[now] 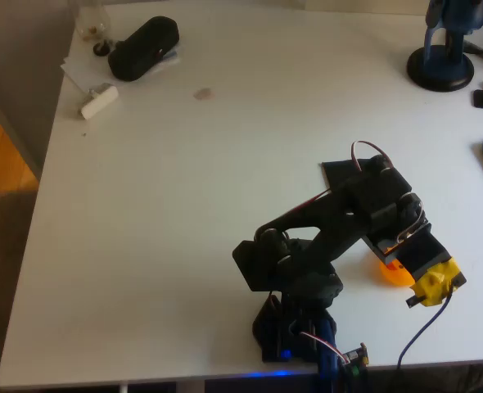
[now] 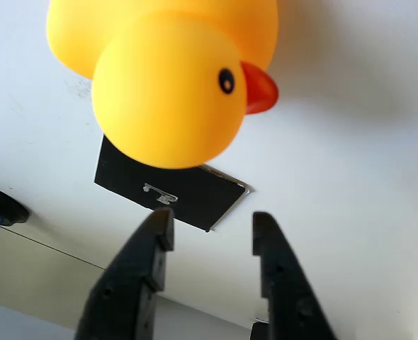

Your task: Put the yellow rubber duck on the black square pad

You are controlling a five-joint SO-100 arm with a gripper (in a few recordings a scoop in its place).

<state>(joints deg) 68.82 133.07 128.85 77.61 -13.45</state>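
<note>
Wrist view, closest in: the end effector point(image 2: 210, 230) with its two dark fingers point(image 2: 149, 255) spread apart, nothing between them, released. Just past the tips sits the duck point(image 2: 168, 85), big and bright yellow, orange beak pointing right in this view, dark eye dot showing. It stands on the white bench point(image 2: 351, 177), clear of both fingers. Behind the duck lies the pad point(image 2: 188, 195), flat and black with a small pale mark near its middle; the duck's head overlaps the pad's edge in the picture, but whether the two touch I cannot tell.

From overhead: the black arm point(image 1: 323, 237) reaches from its base at the near edge of the bench point(image 1: 184, 205) out to the right. The yellow-taped tip point(image 1: 438, 280) hangs over the duck point(image 1: 394, 273), of which just an orange-yellow sliver peeks out beneath the wrist. The pad point(image 1: 336, 173) shows as a dark corner jutting out from under the arm's upper links, beyond the duck.

Farther back, a faint pinkish spot point(image 1: 202, 94) marks the bench. In the far left corner, a black oblong case point(image 1: 143, 47) lies on some paper, with a small white block point(image 1: 99, 101) beside it. At the far right stands a dark-blue stand base point(image 1: 441, 67).
</note>
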